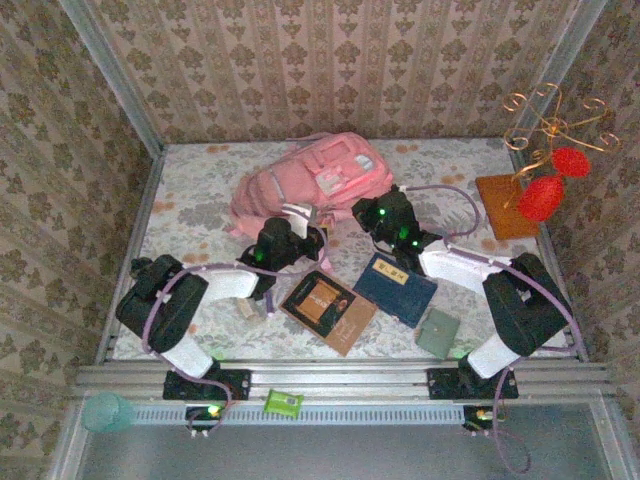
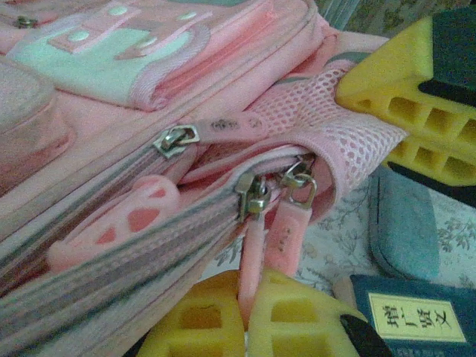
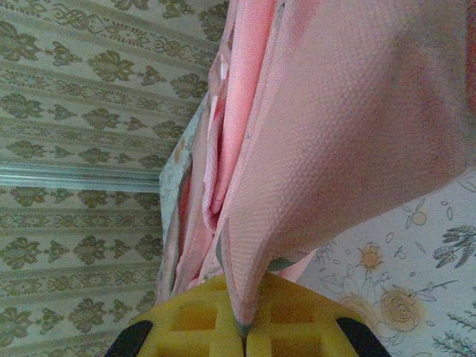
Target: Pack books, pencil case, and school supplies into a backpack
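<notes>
The left claw (image 2: 245,301) is closed, its yellow pads pinching a pink zip pull (image 2: 251,256) that rises from between the fingertips. The right claw (image 3: 244,327) is closed too, clamped on a fold of the backpack (image 3: 327,149) that spreads above its tips. Both arms are bent. The left arm (image 1: 165,310) has its elbow out to the left, and the right arm (image 1: 520,300) has its elbow out to the right. Their forearms angle inward, bringing the two claws near each other, tips apart.
</notes>
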### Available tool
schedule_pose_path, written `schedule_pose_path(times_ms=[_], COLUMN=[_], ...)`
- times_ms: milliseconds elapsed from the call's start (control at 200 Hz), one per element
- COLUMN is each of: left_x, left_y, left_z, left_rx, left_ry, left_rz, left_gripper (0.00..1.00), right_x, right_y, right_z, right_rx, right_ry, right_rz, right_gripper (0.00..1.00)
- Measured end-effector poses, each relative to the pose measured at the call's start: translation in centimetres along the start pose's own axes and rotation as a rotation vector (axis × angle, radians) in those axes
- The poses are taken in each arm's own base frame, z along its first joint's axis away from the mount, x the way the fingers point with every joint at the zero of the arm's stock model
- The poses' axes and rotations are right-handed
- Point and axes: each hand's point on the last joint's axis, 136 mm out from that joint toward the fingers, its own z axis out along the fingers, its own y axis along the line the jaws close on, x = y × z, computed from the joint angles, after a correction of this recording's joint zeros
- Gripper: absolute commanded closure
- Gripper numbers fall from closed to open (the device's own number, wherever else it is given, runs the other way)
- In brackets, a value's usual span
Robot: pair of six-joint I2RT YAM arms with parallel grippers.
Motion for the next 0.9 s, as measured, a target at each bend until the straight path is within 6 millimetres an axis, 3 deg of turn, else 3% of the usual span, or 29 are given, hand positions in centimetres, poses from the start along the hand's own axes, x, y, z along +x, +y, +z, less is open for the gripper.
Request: schedule_pose_path(times_ms=[370, 560, 795, 900], left_x=[0.8, 1.5, 1.2, 1.5], left_y=[0.3, 1.1, 1.3, 2.3], left_z=[-1.5, -1.6, -1.5, -1.9], left_rx=[-0.021, -0.039, -0.031, -0.042], left_ry=[0.092, 0.155, 0.2, 0.223], left_rz=[0.01, 0.006, -0.001, -0.023], left_gripper=[1.0, 1.0, 1.0, 1.0], right_x=[-0.2, -1.6, -2.3, -3.4], right_y=[-1.3, -2.7, -2.6, -3.2], right_z=[-0.1, -0.1, 0.0, 0.5], right_rx=[0.024, 0.067, 0.108, 0.147], right_ry=[0.062, 0.061, 0.078, 0.094], right_rz=[-0.162, -0.219, -0.33, -0.387], right_gripper=[1.0, 1.0, 1.0, 1.0])
